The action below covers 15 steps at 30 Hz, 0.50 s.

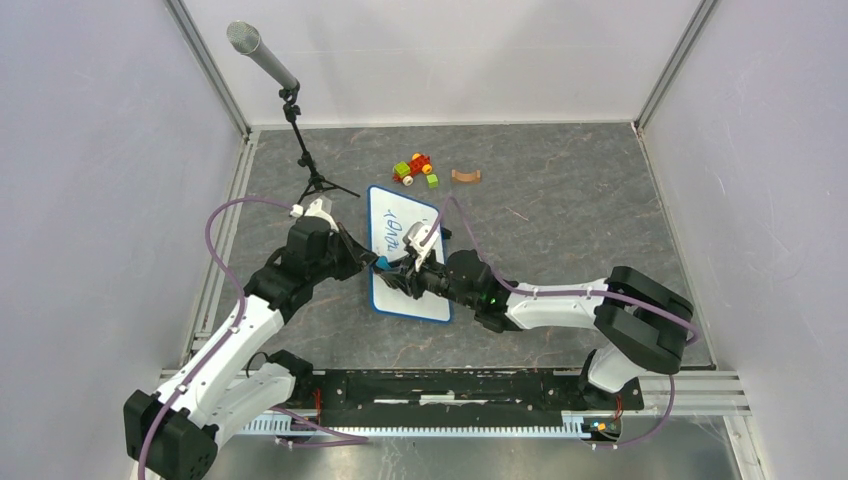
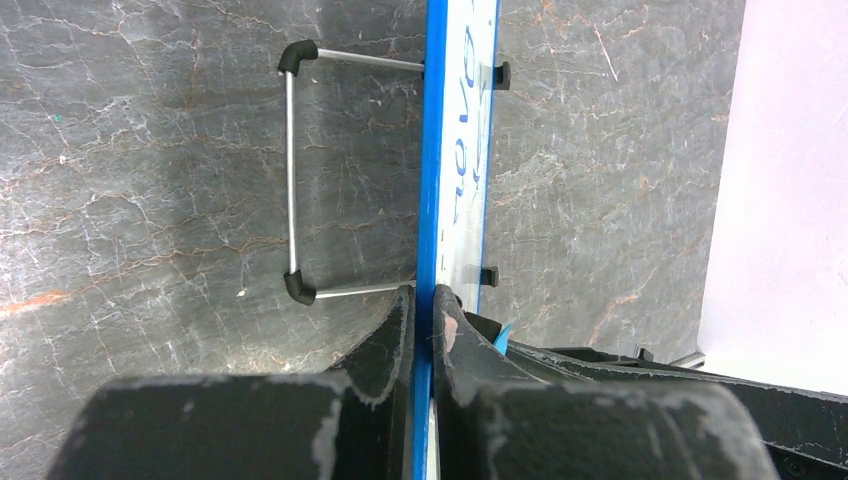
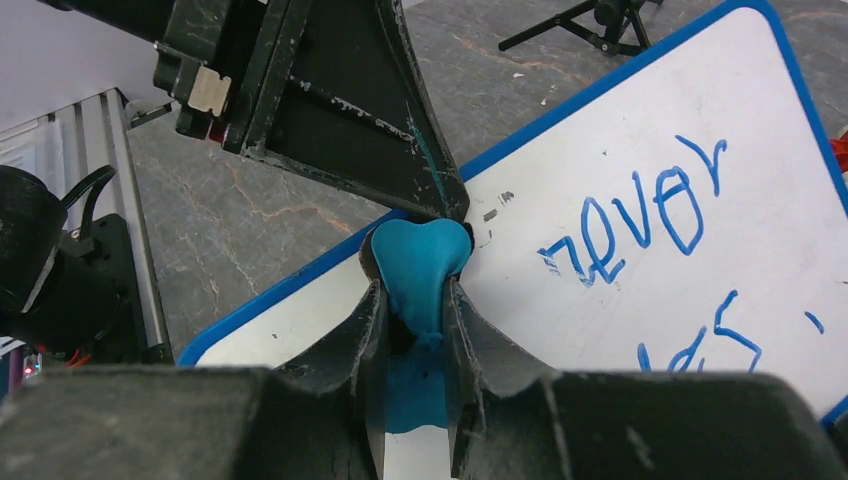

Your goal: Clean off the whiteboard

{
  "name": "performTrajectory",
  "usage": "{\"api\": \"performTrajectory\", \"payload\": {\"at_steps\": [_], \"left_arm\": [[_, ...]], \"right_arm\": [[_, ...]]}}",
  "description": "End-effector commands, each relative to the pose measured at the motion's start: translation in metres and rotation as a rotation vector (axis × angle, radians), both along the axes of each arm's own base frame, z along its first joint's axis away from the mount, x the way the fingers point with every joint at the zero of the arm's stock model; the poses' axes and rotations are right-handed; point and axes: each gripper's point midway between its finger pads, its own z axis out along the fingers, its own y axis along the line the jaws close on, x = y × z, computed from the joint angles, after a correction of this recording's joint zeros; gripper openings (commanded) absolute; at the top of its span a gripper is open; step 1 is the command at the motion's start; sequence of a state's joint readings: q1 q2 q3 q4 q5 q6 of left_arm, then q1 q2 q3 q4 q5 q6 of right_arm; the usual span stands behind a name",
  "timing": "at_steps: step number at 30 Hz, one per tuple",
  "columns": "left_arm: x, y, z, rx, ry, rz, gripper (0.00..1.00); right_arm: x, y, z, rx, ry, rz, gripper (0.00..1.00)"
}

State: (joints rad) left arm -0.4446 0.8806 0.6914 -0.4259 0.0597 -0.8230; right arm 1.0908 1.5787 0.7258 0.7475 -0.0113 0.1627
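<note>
The whiteboard [image 1: 400,222] lies mid-table, white with a blue rim and blue handwriting [image 3: 640,215] on its far half. My left gripper [image 1: 366,262] is shut on the board's left rim [image 2: 430,200], seen edge-on in the left wrist view with the wire stand [image 2: 291,170] beside it. My right gripper [image 1: 408,268] is shut on a blue eraser [image 3: 420,262], pressed on the board's near left part right beside the left fingers [image 3: 400,150]. The writing lies to the right of the eraser in the right wrist view.
A microphone on a black tripod [image 1: 300,140] stands at the back left. A small toy of coloured bricks [image 1: 415,168] and a brown curved piece [image 1: 465,176] lie beyond the board. Metal frame rails and walls enclose the table.
</note>
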Motion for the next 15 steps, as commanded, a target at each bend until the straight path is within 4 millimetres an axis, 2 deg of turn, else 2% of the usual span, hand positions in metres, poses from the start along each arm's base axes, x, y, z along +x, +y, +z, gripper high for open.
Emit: {"api": "performTrajectory", "payload": {"at_steps": [1, 5, 9, 11, 13, 15], "left_arm": [[-0.007, -0.018, 0.014, -0.056, -0.033, -0.097, 0.02], [-0.008, -0.018, 0.014, -0.051, -0.033, -0.101, 0.02], [-0.008, -0.017, 0.015, -0.037, -0.037, -0.112, 0.02], [-0.008, -0.016, 0.013, -0.019, -0.037, -0.119, 0.02], [-0.009, -0.015, 0.009, 0.013, -0.037, -0.137, 0.02], [-0.009, -0.011, 0.005, 0.049, -0.03, -0.147, 0.02]], "right_arm": [[-0.025, 0.003, -0.041, -0.092, 0.104, 0.093, 0.26], [0.01, -0.026, -0.064, -0.074, 0.247, -0.064, 0.26], [0.049, -0.067, -0.101, -0.109, 0.406, -0.24, 0.26], [0.062, -0.078, -0.115, -0.142, 0.465, -0.281, 0.25], [0.069, -0.077, -0.118, -0.174, 0.469, -0.277, 0.26], [0.072, -0.062, -0.111, -0.202, 0.449, -0.211, 0.26]]}}
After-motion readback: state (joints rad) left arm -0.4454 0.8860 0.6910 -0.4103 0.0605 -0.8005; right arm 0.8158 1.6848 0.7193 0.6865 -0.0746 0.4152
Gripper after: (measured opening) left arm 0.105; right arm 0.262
